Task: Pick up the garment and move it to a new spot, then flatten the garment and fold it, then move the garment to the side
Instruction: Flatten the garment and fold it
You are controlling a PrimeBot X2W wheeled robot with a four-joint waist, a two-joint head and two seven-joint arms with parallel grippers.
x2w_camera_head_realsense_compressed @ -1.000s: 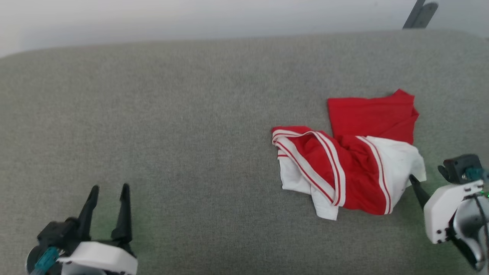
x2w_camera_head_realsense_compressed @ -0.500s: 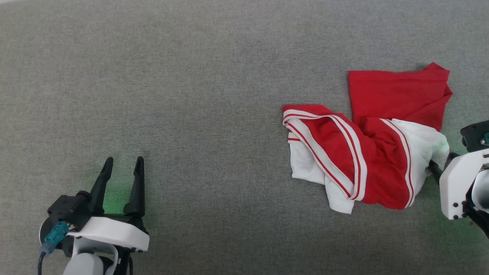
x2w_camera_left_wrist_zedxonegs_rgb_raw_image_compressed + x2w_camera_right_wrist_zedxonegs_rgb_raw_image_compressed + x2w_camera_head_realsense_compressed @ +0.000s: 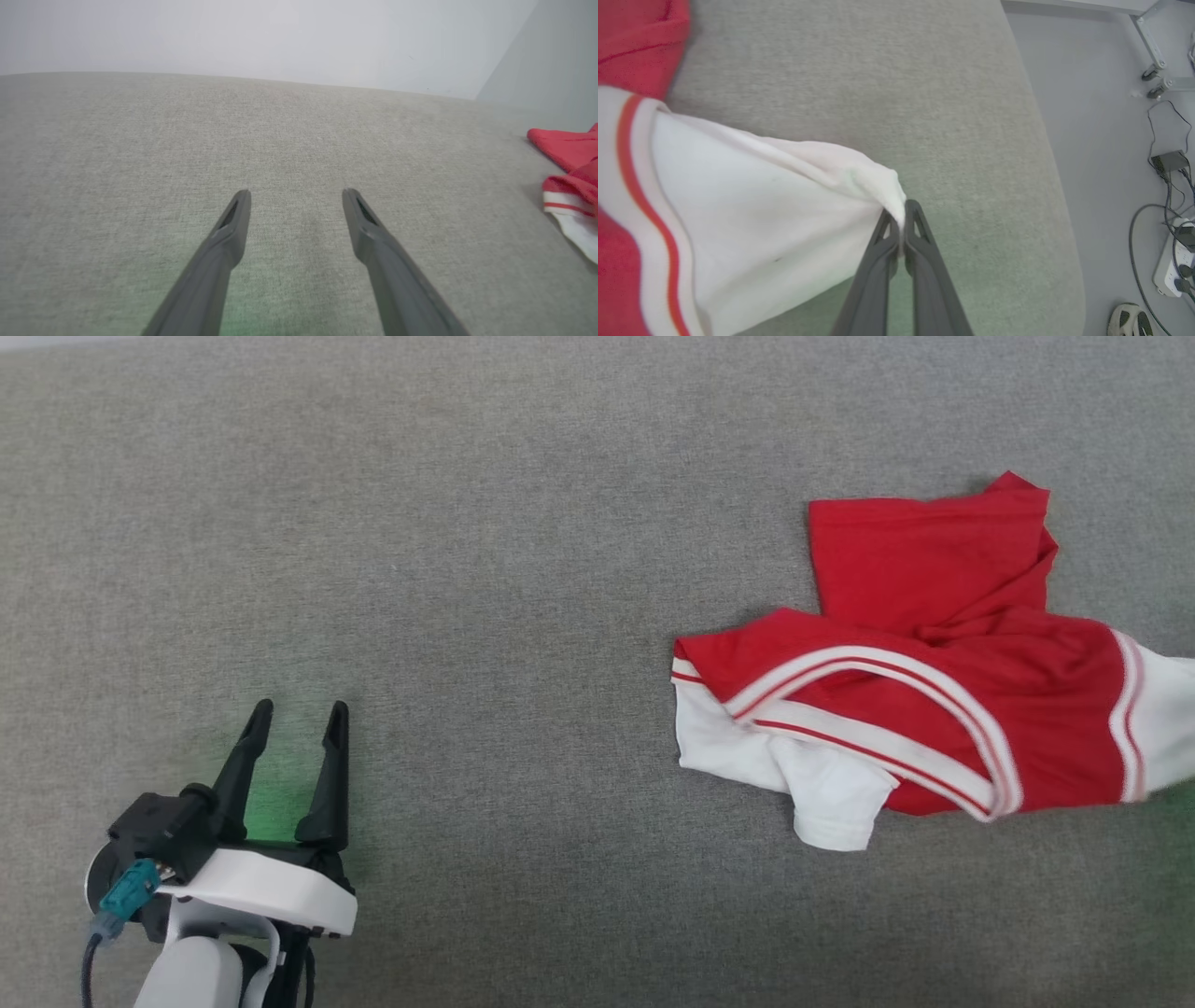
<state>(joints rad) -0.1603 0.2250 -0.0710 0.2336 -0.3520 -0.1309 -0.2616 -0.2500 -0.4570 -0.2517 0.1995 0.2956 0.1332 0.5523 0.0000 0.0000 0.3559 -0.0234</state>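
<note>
We see the garment [image 3: 934, 709] lying rumpled on the right side of the grey fabric-covered counter [image 3: 513, 569]. It is red, with white panels and striped trim. In the head view its right end is stretched out, blurs, and is cut off by the picture's border, so we cannot follow it to its end there.

The right wrist view picks it up. The right gripper [image 3: 901, 211] has its fingers pressed together on a pinch of the white panel, which is drawn taut to a point above the counter. The bunched cloth covers part of one fingertip, and the garment's far side is cut off at that view's left edge.

The left gripper [image 3: 301, 707] sits low at the left, well apart from the garment, its fingers spread wide with nothing between them. Their tips are clear of the counter. In the left wrist view a red and white edge of the garment comes in at the right border, with the rest cut off.

Past the counter's rounded corner lie the floor [image 3: 1087, 116], some cables [image 3: 1139, 224], a power strip [image 3: 1176, 266] and a shoe [image 3: 1127, 322], which the bottom edge cuts off.
</note>
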